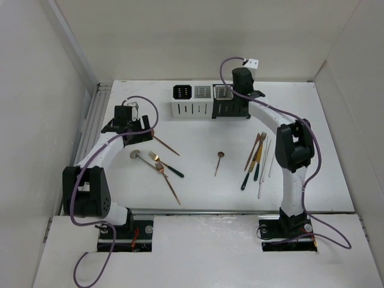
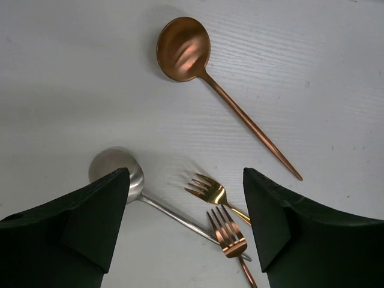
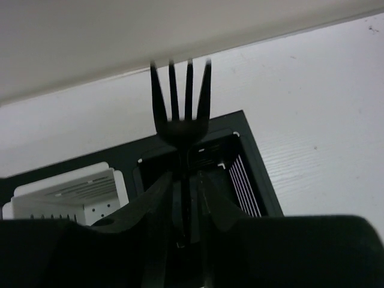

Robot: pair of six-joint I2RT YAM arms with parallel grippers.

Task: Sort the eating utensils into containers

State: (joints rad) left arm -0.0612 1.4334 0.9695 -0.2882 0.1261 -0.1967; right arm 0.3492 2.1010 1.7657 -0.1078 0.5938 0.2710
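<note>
My right jaws are opening around a fork (image 3: 181, 102) just under its head, tines pointing up and the handle running down between them, out of my sight. Directly beyond and below them sits the black holder (image 3: 252, 150) at the end of the containers (image 1: 210, 102), with a white holder (image 3: 66, 195) off to one side.

My worry is that I can't see the handle tip, so I can't tell whether it is over the opening or over the rim. If it lands on the rim or a slotted wall, pushing down could twist the fork between the jaws or shove the whole row. Letting go too high could make it bounce out.

My left jaws are apart and hold nothing, hovering low over the desk (image 1: 198, 192). Between them lie a gold fork (image 2: 207, 191) and a copper fork (image 2: 228, 234), close together. A silver spoon (image 2: 114, 165) lies by one jaw, its handle running under the copper fork's tines. Closing here could pinch two pieces or drag a neighbour. A copper spoon (image 2: 183, 48) lies ahead, apart from the others and easier to take.

Further out, a small spoon (image 1: 219, 161) lies alone mid-desk, and a bundle of utensils (image 1: 257, 157) lies near the right arm, overlapping.
</note>
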